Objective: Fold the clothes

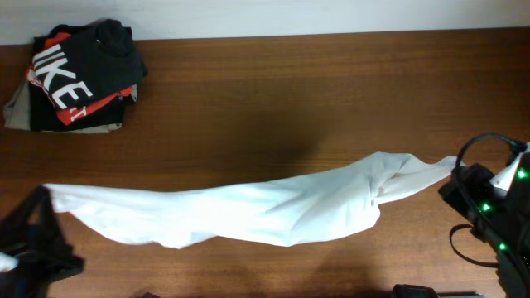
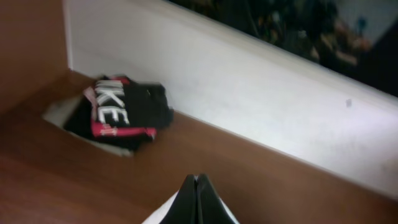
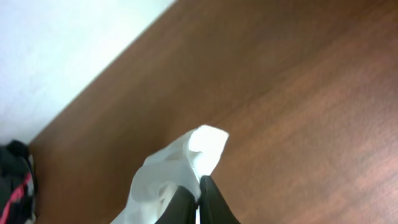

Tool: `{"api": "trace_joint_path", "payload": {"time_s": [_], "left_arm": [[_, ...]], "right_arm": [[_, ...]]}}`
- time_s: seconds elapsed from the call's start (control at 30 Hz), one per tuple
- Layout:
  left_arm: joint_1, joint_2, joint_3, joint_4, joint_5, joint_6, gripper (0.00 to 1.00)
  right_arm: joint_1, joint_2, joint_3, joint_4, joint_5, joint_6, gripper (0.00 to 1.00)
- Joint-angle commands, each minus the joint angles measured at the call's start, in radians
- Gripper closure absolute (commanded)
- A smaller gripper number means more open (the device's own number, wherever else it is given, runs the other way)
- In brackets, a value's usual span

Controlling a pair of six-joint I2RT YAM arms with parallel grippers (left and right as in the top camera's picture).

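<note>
the left pincer [image 2: 196, 202] is clenched on the left end of the thin white t-shirt [image 1: 248, 211]; the right pincer [image 3: 199, 205] grasps its right end, across the brown wooden table [image 1: 331, 99].

Soft, even light falls from above. The worktop [image 1: 331, 99] looks darker at its centre and paler toward the right. The white T-shirt [image 1: 248, 211] is nearly overexposed. Both wrist views are blurred.

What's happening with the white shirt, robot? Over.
Left gripper shut on white shirt. Right gripper shut on its other end. Shirt stretched across table, not folded. Clothes pile in far corner, out of the way.
</note>
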Motion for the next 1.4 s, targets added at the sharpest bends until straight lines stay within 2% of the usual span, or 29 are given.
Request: {"api": "trace_joint_path", "payload": {"time_s": [0.0, 0.2, 0.37, 0.43, 0.47, 0.5, 0.53, 0.63, 0.7, 0.73, 0.8, 0.87, 0.93, 1.1, 1.23, 1.37], "left_arm": [[0.002, 0.0, 0.055, -0.01, -0.128, 0.018, 0.99], [0.002, 0.119, -0.12, -0.015, -0.156, -0.008, 0.99], [0.002, 0.358, -0.297, -0.015, -0.149, -0.102, 0.99], [0.002, 0.478, -0.303, -0.015, -0.148, -0.105, 0.99], [0.002, 0.512, -0.303, -0.014, -0.142, -0.105, 0.99], [0.002, 0.576, -0.303, -0.01, -0.111, -0.106, 0.99], [0.002, 0.637, -0.303, -0.006, -0.104, -0.143, 0.99], [0.002, 0.718, -0.303, 0.0, -0.103, -0.15, 0.99], [0.002, 0.747, -0.303, 0.003, -0.103, -0.15, 0.99], [0.002, 0.756, -0.303, 0.006, -0.098, -0.15, 0.99], [0.002, 0.761, -0.303, 0.014, -0.098, -0.15, 0.99], [0.002, 0.761, -0.303, 0.018, -0.098, -0.15, 0.99], [0.002, 0.761, -0.303, 0.018, -0.074, -0.15, 0.99], [0.002, 0.761, -0.303, 0.021, -0.061, -0.15, 0.99], [0.002, 0.761, -0.303, 0.034, -0.05, -0.15, 0.99], [0.002, 0.761, -0.303, 0.034, -0.023, -0.149, 0.99]], "right_arm": [[0.004, -0.014, 0.062, 0.055, 0.064, 0.005, 0.96], [0.004, 0.134, 0.053, 0.05, 0.067, 0.005, 0.96], [0.004, 0.498, -0.021, 0.062, 0.068, 0.0, 0.96], [0.004, 0.634, -0.021, 0.061, 0.067, -0.045, 0.87], [0.004, 0.692, -0.021, 0.061, 0.067, -0.052, 0.4], [0.004, 0.742, -0.021, 0.06, 0.066, -0.058, 0.01], [0.004, 0.789, -0.021, 0.061, 0.061, -0.068, 0.01], [0.004, 0.784, -0.021, 0.05, 0.052, -0.091, 0.01], [0.004, 0.77, -0.021, 0.018, 0.007, -0.176, 0.01], [0.004, 0.769, -0.021, -0.008, -0.084, -0.294, 0.01], [0.004, 0.769, -0.021, -0.048, -0.19, -0.433, 0.01], [0.004, 0.77, -0.024, -0.087, -0.19, -0.481, 0.01], [0.006, 0.77, -0.104, -0.101, -0.189, -0.496, 0.01], [0.006, 0.77, -0.388, 0.124, -0.363, -0.489, 0.01], [0.006, 0.77, -0.507, 0.314, -0.522, -0.486, 0.05], [0.006, 0.77, -0.564, 0.407, -0.525, -0.459, 0.05]]}}
